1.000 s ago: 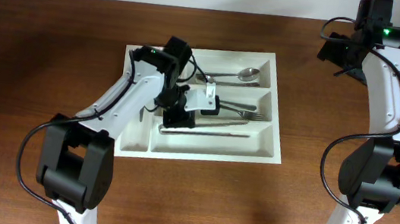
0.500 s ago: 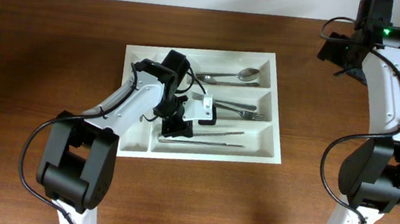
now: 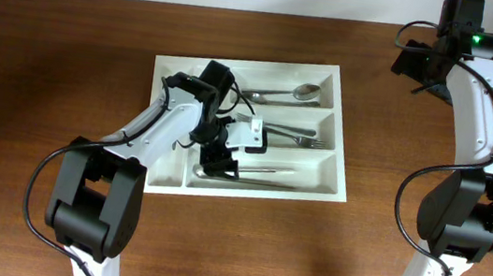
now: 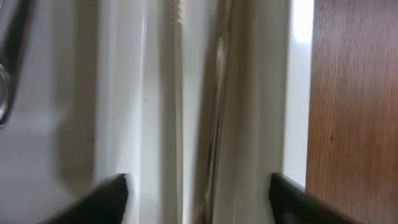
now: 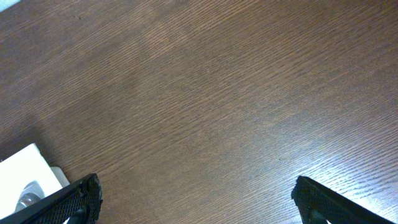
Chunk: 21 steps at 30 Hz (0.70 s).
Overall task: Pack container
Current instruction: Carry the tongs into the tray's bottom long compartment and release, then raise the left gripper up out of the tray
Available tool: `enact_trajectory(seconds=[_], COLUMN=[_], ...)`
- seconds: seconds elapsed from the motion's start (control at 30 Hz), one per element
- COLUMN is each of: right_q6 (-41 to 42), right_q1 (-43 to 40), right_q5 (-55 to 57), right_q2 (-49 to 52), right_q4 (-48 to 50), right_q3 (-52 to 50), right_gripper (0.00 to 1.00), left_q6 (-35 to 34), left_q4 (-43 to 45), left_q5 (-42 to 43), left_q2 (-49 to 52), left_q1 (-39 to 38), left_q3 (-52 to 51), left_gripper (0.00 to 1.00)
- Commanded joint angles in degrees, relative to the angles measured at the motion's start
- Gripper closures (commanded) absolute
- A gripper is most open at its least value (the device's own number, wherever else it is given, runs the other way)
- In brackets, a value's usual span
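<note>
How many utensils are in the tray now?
6 clearly: a spoon and another utensil in the far compartment, a fork and another in the middle one, a knife and another in the near one under the left end effector. The middle may hold a second fork; the arm hides other compartments.

No writing, label, brand mark, number or sign can be read on the container or anywhere else in the three views.
</note>
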Motion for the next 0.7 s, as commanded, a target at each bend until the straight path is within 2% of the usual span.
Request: enact_trajectory(seconds=[0.0,0.2,0.4,0.53,0.67], right_q6=[0.7,0.7,0.7,0.7,0.7], right_q1=[0.2,0.2,0.2,0.2,0.2], right_q5=[0.5,0.5,0.5,0.5,0.5], right_q2=[0.5,0.5,0.5,0.5,0.5], right_q4=[0.2,0.2,0.2,0.2,0.2], right_q3=[-0.3,-0.3,-0.3,-0.3,-0.3], right_gripper=[0.01,0.01,0.01,0.01,0.01], left_q6=[0.3,0.0,-3.9,-5.6,-5.6], left_q4=[0.2,-0.3,-0.3,0.0,0.1], left_q5=[-1.8,-12.6,-26.9,-33.0,-42.9], left_q2=[-1.1,-1.1,-1.1,-1.3,-1.5], left_q1=[-0.1,-0.1,-0.1,0.0,-0.1], left_q3=[5.1,17.8,28.6,31.7,32.9], left_gripper=[0.01,0.01,0.01,0.01,0.01])
